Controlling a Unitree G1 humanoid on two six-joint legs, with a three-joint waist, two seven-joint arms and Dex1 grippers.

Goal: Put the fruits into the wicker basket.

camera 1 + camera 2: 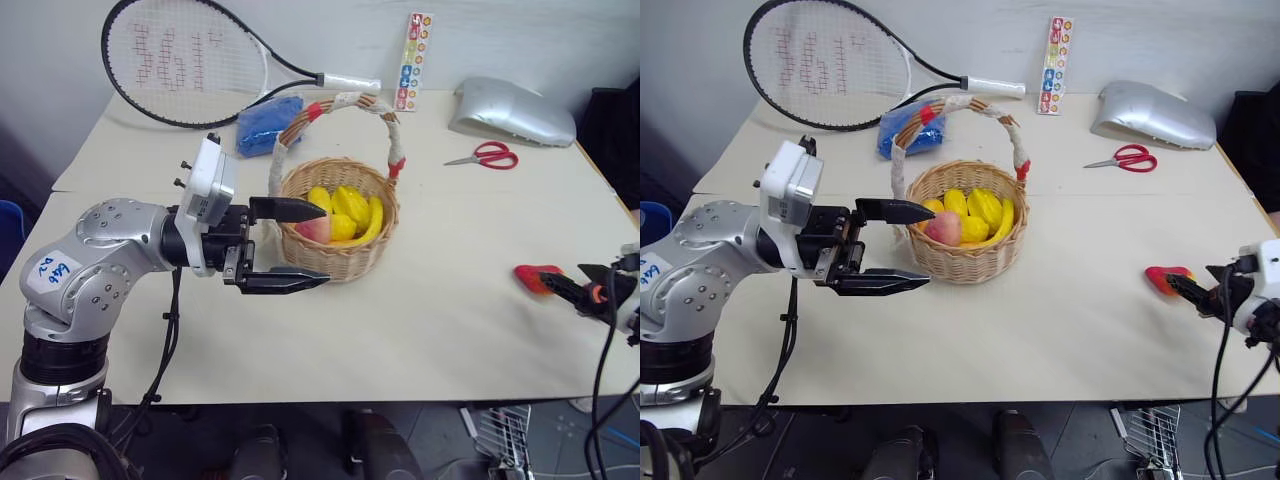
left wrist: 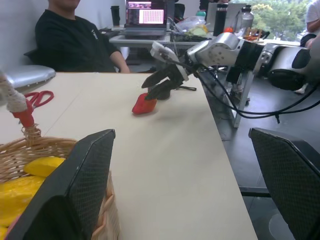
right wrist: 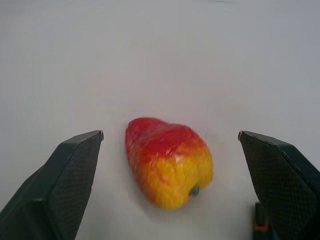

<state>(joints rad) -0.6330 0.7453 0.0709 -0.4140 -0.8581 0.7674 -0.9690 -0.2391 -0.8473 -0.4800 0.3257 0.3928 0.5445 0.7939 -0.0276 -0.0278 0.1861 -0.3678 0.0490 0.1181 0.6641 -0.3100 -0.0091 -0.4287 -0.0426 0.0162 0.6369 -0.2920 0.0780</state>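
Observation:
The wicker basket (image 1: pixel 345 255) stands mid-table, its arched handle (image 1: pixel 345 100) wrapped in white cloth and red tape. Inside lie a yellow banana (image 1: pixel 374 222), other yellow fruit and a pink peach (image 1: pixel 315 229). My left gripper (image 1: pixel 322 245) hovers open and level at the basket's left side, one finger over the rim and one in front of the wall, holding nothing. A small red-and-yellow fruit (image 3: pixel 169 169) lies on the table at the right. My right gripper (image 1: pixel 1188 287) is open just above and to the right of that fruit (image 1: pixel 536 277), fingers (image 3: pixel 75 170) spread to either side without touching it.
At the back of the table lie a tennis racket (image 1: pixel 190 60), a blue cloth (image 1: pixel 268 122), a sticker strip (image 1: pixel 413 60), red scissors (image 1: pixel 485 155) and a silver cover (image 1: pixel 512 110). The table's right edge runs close by the right gripper. A person in black (image 2: pixel 75 40) sits beyond the table.

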